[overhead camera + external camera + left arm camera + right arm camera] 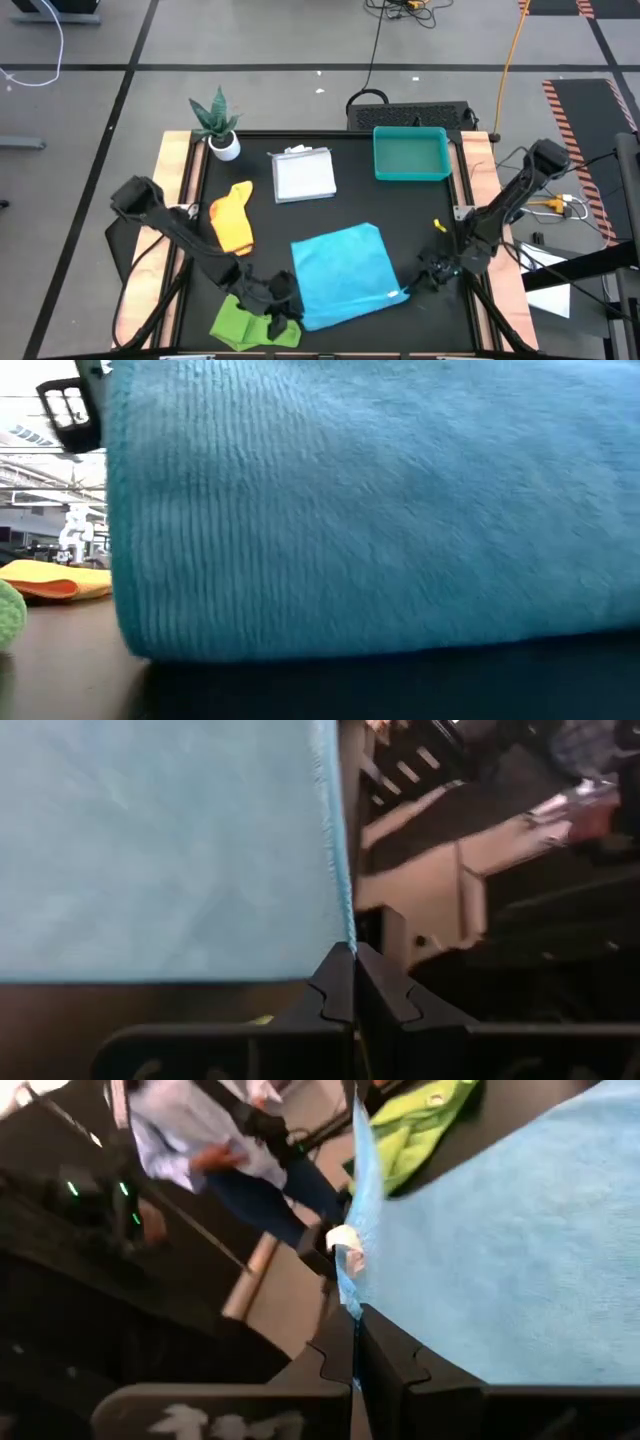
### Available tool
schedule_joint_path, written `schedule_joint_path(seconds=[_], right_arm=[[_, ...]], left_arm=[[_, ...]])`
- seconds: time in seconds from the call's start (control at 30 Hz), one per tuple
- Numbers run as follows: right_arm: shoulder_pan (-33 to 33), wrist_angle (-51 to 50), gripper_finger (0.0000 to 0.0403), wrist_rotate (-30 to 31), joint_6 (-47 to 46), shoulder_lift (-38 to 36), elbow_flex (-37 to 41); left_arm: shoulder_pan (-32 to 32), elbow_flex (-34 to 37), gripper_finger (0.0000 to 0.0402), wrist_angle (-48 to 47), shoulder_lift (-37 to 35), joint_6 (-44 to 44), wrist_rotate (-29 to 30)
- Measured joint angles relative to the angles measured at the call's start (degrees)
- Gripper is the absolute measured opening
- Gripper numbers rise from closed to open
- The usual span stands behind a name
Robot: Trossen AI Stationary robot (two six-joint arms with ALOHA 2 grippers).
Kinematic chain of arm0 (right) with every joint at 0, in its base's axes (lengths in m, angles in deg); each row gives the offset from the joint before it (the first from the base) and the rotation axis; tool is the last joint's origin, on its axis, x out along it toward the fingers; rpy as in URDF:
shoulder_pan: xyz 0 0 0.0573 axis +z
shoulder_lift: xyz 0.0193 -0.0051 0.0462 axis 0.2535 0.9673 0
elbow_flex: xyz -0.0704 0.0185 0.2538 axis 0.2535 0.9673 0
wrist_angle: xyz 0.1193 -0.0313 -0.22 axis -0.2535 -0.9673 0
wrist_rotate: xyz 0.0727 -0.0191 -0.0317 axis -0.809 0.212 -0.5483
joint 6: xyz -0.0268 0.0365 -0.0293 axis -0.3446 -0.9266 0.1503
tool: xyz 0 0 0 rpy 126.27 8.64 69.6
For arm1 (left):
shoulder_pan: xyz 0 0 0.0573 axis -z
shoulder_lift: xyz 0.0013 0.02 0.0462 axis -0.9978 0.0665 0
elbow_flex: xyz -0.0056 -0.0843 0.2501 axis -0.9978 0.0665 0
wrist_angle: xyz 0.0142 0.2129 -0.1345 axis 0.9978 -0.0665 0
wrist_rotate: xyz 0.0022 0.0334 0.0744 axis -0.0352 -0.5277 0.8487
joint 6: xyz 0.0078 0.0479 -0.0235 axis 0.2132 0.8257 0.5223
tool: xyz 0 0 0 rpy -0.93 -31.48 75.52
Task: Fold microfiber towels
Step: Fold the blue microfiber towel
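A turquoise blue towel (345,272) lies spread across the table's near middle and fills the low view (380,510). My left gripper (290,300) is shut on its near left corner. My right gripper (408,290) is shut on its near right corner, beside a white label (345,1240). A lime green towel (238,325) lies crumpled at the near left, by the left gripper. A yellow-orange towel (232,215) lies at the left. A white-grey towel (305,173) lies folded toward the back. My left gripper pinches the blue towel's near left corner (346,935) between its two shut fingers, coming slanting down from the table's left. The rest of the cloth spreads away from the fingers. My right gripper pinches the near right corner (350,1295) just below the white label, coming nearly level from the table's right. The edge stands up above the fingers, and the cloth spreads away flat.
A teal plastic tray (410,155) stands at the back right. A potted plant (218,125) stands at the back left corner. A person stands beyond the table in the right wrist view (200,1130). Bare dark tabletop (420,215) shows between the tray and the blue towel.
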Motion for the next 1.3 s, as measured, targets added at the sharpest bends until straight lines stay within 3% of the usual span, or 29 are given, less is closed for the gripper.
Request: schedule_joint_path(seconds=[0.1,0.23,0.5,0.6,0.93,1.3], right_arm=[[1.2,0.2,0.0,2.4,-2.7,1.7,-1.2],[-1.9,-0.6,0.0,6.1,-5.5,1.9,-1.6],[-14.4,-8.8,0.0,7.7,-5.7,1.2,-1.5],[-19.7,-11.6,0.0,7.4,-5.7,1.2,-1.5],[-29.4,-15.0,0.0,4.3,-6.5,1.2,-1.5],[-35.6,-15.8,0.0,1.1,-5.5,1.8,-1.5]], left_arm=[[0.6,-0.2,0.0001,1.2,1.9,-1.9,-1.0],[-0.6,-0.2,0.0001,-6.0,0.1,-2.4,-0.3],[-7.5,-0.2,0.0001,-27.3,-6.6,2.7,1.7],[-11.5,-0.1,0.0001,-32.1,-6.4,5.6,-0.4],[-21.6,-0.2,0.0001,-33.1,-6.1,18.1,-2.4],[-27.1,-0.2,0.0001,-34.9,-5.9,23.8,-10.4]])
